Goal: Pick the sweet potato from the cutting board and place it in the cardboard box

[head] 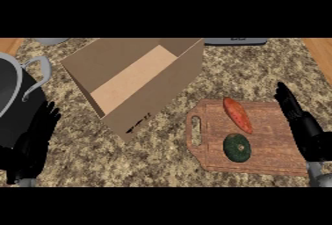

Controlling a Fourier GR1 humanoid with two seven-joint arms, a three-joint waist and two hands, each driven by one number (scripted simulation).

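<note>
Head view: sweet potato [238, 114] lies on cutting board [259, 151], upper part, dark green squash [237, 147] just below it. Right robot hand [299, 121] at board's right edge, fingers straight, holding nothing. Left robot hand [35, 138] open by dark pot [14, 101]. Cardboard box [133, 81] open, left of board on speckled tabletop [156, 162].

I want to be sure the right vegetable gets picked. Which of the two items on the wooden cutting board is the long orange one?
The long orange sweet potato, lying toward the board's far edge; the other item is a round dark green vegetable nearer the robot.
</note>
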